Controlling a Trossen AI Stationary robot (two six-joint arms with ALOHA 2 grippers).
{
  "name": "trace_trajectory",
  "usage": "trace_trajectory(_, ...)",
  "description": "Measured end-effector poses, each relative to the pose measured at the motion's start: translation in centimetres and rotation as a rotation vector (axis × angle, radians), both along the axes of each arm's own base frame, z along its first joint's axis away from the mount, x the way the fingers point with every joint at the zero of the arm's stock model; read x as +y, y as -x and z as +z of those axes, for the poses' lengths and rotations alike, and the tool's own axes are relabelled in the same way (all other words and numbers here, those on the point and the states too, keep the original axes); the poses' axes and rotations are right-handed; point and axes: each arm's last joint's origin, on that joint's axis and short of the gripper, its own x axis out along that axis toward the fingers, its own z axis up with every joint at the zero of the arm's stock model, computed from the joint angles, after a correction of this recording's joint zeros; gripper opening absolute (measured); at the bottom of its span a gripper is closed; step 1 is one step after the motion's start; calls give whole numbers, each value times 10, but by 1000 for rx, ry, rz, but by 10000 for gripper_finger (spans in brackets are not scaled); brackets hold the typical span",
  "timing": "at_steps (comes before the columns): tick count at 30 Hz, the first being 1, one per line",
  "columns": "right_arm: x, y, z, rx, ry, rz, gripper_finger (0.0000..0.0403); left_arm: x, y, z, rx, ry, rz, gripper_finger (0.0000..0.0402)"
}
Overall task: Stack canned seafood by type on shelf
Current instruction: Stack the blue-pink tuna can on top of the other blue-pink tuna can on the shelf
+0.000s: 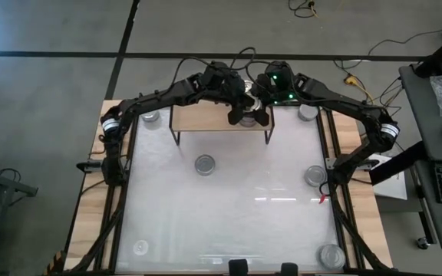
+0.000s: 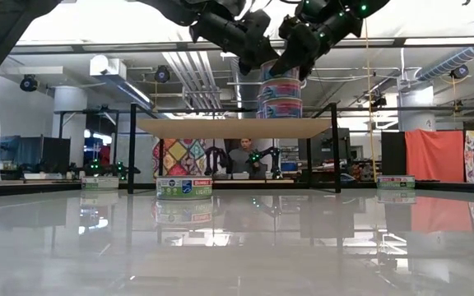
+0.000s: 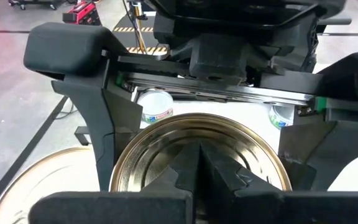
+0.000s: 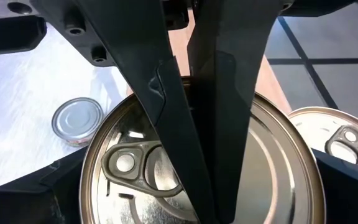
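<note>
Grippers (image 1: 249, 103) crowd shelf (image 1: 206, 119); stacked tins (image 2: 280, 86) half-hidden.

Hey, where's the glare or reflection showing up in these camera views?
High view: bright streaks of glare on the white tabletop. Low view: the glossy surface mirrors the shelf, the tin in front of it and the room. Both wrist views: soft sheen on the gold lids.

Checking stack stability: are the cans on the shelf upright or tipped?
Upright: in the low view the stacked cans stand level on the shelf, between both grippers.
</note>
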Motion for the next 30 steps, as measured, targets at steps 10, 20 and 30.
trace_trajectory(10,0,0,0,0,-5,2,400,0,-1,-2,7,3,1,0)
trace_trajectory(20,-3,-5,-6,10,-6,16,400,1,0,-2,10,5,2,0)
trace_trajectory(30,-3,-7,-5,-25,-39,19,400,1,1,-2,15,2,11,0)
